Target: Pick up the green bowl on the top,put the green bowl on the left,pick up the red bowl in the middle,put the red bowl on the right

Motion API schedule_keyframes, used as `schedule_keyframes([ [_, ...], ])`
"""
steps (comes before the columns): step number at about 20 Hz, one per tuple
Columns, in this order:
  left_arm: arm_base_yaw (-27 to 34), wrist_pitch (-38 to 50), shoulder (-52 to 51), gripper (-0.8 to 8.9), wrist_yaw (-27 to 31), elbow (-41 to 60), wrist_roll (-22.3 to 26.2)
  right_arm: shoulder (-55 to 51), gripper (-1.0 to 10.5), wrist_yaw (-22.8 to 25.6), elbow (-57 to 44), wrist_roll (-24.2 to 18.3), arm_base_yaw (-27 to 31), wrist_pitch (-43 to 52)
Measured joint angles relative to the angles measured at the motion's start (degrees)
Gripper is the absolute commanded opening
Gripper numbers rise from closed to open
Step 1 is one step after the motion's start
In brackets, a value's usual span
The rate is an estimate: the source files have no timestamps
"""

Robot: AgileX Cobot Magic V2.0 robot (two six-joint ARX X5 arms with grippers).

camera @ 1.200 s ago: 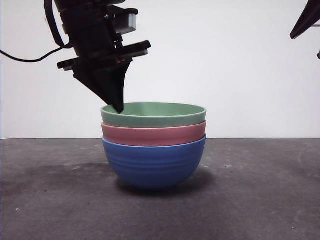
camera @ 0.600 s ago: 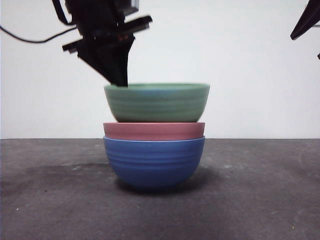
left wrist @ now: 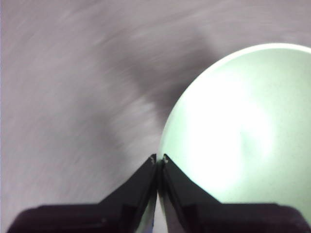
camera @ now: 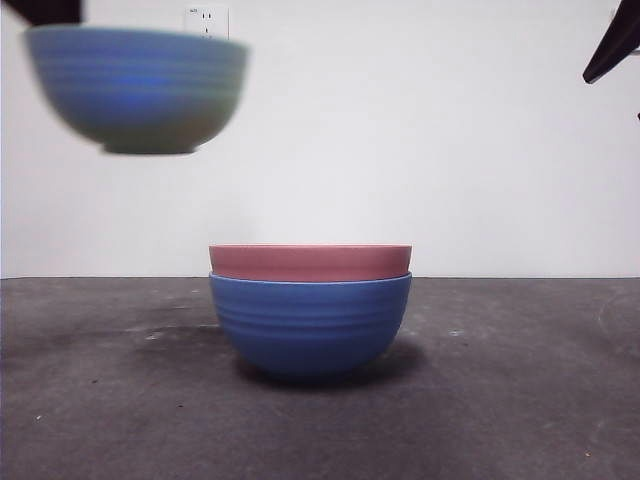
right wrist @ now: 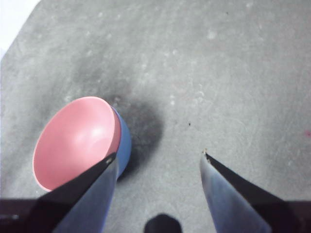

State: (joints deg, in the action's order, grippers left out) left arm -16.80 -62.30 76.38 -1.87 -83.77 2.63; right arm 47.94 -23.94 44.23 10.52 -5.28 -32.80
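Note:
The green bowl (camera: 135, 85) hangs high in the air at the upper left of the front view, blurred by motion. My left gripper (left wrist: 159, 158) is shut on its rim; the bowl's pale inside (left wrist: 238, 131) fills much of the left wrist view. Only a black bit of that gripper (camera: 45, 10) shows in the front view's top left corner. The red bowl (camera: 310, 262) sits nested in the blue bowl (camera: 310, 325) at the table's middle. The right wrist view shows the red bowl (right wrist: 75, 141) from above. My right gripper (right wrist: 157, 154) is open and empty, high above the table.
The dark grey table (camera: 520, 400) stretches to both sides of the stack. A white wall with an outlet (camera: 207, 20) stands behind. The right arm shows as a black tip (camera: 612, 45) at the top right corner.
My left gripper has lifted the green bowl off the red bowl and carried it up and to the left. The red and blue bowls have stayed in place. The right arm has not moved.

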Motion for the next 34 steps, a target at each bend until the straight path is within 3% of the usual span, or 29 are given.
schedule_keyframes([
  [4, 6.36, 4.96, -3.32, -0.09, -3.87, 10.10, -0.02, 0.00, 2.8, 0.00, 0.00, 0.02, 0.00, 0.02],
  [11, 7.87, 15.15, -1.97, -0.10, -3.87, 21.81, -0.72, 0.00, 2.8, 0.00, 0.00, 0.02, 0.00, 0.22],
  [25, 7.85, 20.06, 10.40, 0.04, -3.80, 23.52, -1.81, 0.00, 2.9, 0.00, 0.00, 0.02, 0.00, 0.24],
  [26, 7.85, 20.17, 10.58, 0.57, -3.76, 23.50, -1.81, 0.00, 2.9, 0.00, 0.00, 0.02, 0.00, 0.28],
  [28, 7.85, 20.33, 11.28, 2.86, -3.65, 23.45, -1.81, 0.00, 2.9, -0.07, 0.00, 0.02, 0.00, 0.92],
  [29, 7.82, 20.31, 11.87, 3.55, -2.97, 23.47, -1.81, -0.02, 2.9, -0.09, 0.00, 0.00, -0.02, 1.14],
  [34, 7.80, 20.33, 10.80, 3.60, -1.29, 23.47, -2.27, 1.86, 3.9, -0.02, 3.10, -0.02, -4.20, -0.02],
])
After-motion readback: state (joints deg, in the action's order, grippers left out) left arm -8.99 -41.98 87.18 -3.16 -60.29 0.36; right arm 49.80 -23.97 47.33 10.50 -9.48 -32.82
